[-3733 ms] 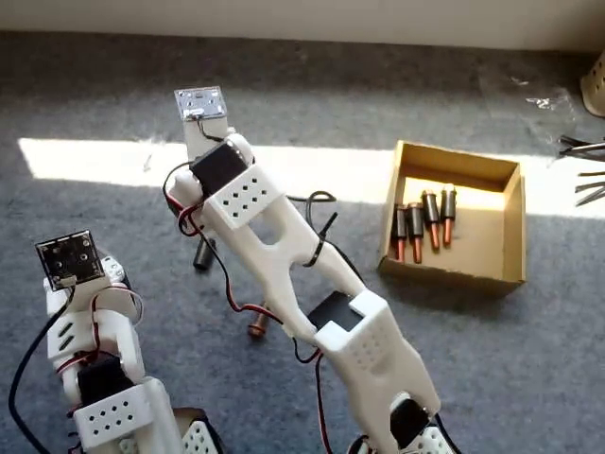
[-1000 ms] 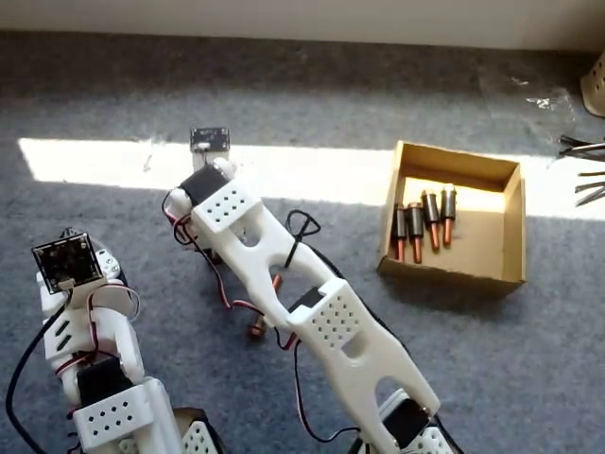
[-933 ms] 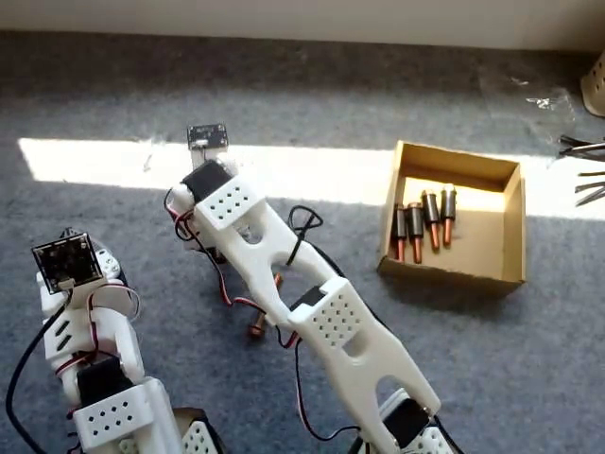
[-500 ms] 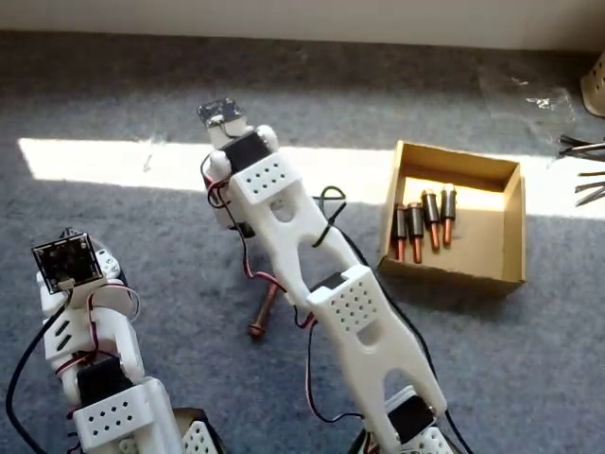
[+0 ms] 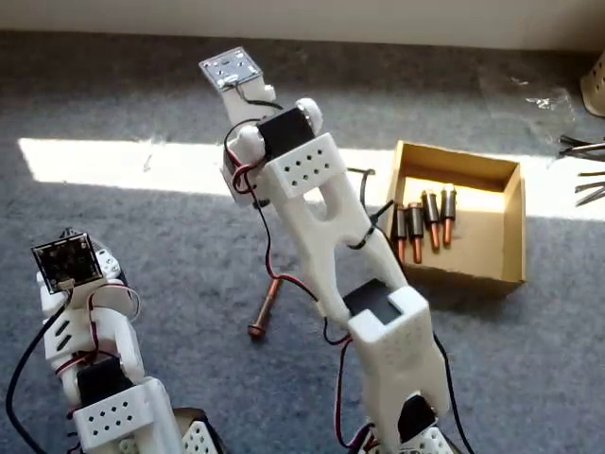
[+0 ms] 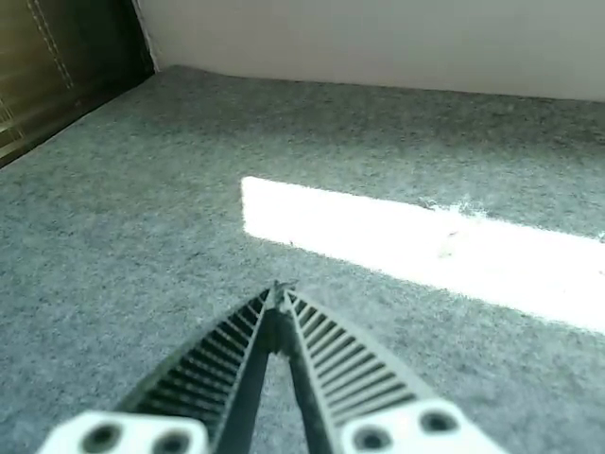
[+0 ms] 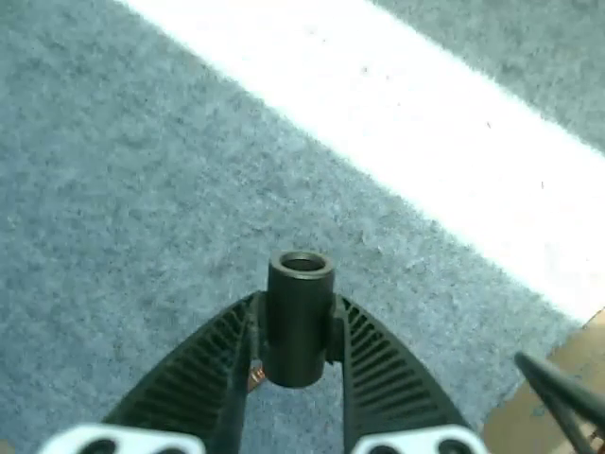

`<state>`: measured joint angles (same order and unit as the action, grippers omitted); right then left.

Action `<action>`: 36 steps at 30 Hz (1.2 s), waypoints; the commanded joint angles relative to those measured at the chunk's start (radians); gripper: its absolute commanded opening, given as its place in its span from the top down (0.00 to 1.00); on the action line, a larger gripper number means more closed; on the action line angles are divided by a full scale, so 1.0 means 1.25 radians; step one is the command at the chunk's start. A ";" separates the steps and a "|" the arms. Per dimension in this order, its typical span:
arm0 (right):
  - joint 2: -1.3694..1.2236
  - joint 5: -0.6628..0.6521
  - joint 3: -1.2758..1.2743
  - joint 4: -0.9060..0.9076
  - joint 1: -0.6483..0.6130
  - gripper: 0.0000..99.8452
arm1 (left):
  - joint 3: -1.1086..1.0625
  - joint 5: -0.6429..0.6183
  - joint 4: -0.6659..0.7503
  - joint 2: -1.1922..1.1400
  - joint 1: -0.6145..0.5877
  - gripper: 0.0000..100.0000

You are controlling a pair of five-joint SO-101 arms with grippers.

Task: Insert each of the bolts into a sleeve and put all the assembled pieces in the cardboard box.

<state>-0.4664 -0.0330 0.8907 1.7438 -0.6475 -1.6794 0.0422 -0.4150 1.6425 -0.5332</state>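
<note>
Grey carpet (image 5: 113,246) is covering the whole work surface, with a bright sunlit band (image 5: 95,161) running across it.

The right arm (image 5: 331,227) is stretching from the near edge out toward the far side. Its wrist is hanging over the sunlit band, well left of the box. The left arm (image 5: 95,340) is sitting folded at the near left corner, well apart from everything else.

The cardboard box (image 5: 515,227) is lying open on the right, half in sun and half in shade. Four assembled pieces (image 5: 423,222) are lying side by side inside it, along its left part, dark sleeves on top and copper ends pointing to the near wall.

A single bolt (image 5: 264,307), copper-coloured, is lying bare on the carpet between the two arms, slightly tilted, head toward the near side. The right arm's cable is trailing close by it.

The right gripper (image 7: 298,305) is clenching a dark sleeve (image 7: 299,317) between its ribbed fingers (image 7: 388,378). The sleeve is lined up with the fingers, open bore showing at the far end, and is riding above the shaded carpet just short of the sunlit band.

The left gripper (image 6: 280,295) is holding nothing, its two ribbed fingers (image 6: 326,345) pressing tip to tip above the carpet.

Thin dark rods (image 5: 581,147) are lying at the far right edge, beyond the box.
</note>
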 commanded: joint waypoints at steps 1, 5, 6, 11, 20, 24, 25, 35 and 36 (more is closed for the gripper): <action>0.168 -0.054 -0.126 0.013 0.019 0.97 | -0.020 0.004 0.014 0.008 0.014 0.99; 0.272 -0.110 -0.257 0.008 0.058 0.97 | -0.020 0.004 0.014 0.008 0.014 0.99; 0.293 -0.119 -0.287 0.007 0.073 0.97 | -0.020 0.002 0.014 0.008 0.014 0.99; 0.360 -0.188 -0.430 -0.018 0.132 0.97 | -0.020 0.002 0.014 0.008 0.014 0.99; 0.440 -0.249 -0.759 -0.230 0.139 0.97 | -0.020 0.002 0.014 0.004 0.017 0.99; 0.495 -0.249 -0.867 -0.296 0.139 0.97 | -0.020 0.002 0.014 0.004 0.017 0.99; 0.511 -0.249 -0.893 -0.312 0.139 0.97 | -0.020 0.002 0.014 0.004 0.017 0.99; 0.625 -0.245 -1.180 -0.536 0.138 0.97 | -0.020 0.001 0.014 0.004 0.017 0.99; 0.635 -0.244 -1.202 -0.552 0.138 0.97 | -0.020 0.001 0.014 0.004 0.017 0.99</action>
<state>0.2608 -0.3353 -0.5669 1.1301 -0.4879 -1.6794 0.0422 -0.4150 1.6425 -0.5301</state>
